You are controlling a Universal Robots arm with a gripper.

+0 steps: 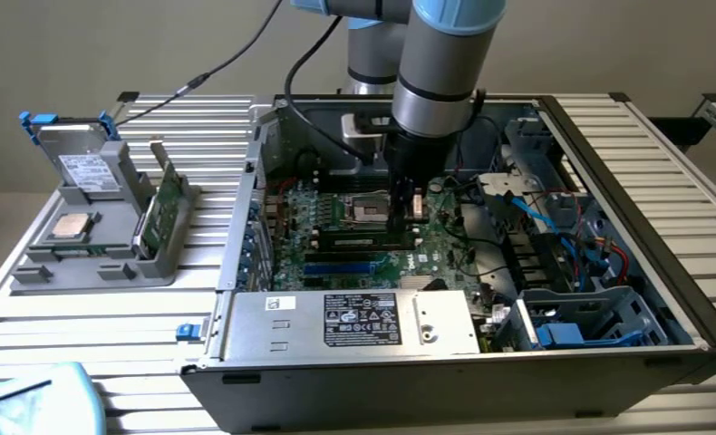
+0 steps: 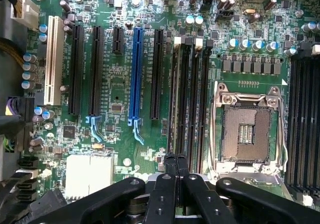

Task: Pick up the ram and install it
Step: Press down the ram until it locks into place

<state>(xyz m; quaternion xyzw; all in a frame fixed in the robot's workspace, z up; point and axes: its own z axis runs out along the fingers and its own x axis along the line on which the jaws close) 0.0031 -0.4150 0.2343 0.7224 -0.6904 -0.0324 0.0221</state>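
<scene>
Gripper (image 2: 175, 165) fingers pressed together, holding nothing visible, tips down over the black memory slots (image 2: 189, 99) beside the CPU socket (image 2: 247, 129). A ram stick (image 1: 358, 242) sits in a slot on the motherboard (image 1: 333, 258), inside the open PC case (image 1: 648, 272).

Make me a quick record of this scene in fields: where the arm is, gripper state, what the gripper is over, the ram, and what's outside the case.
arm: reaching down into the open computer case
gripper: shut, nothing visibly held
gripper position: tips at the black memory slots, beside the empty CPU socket
ram: cannot tell whether one sits in the slot under the tips
outside case: grey holder with parts, at the exterior view's left
</scene>
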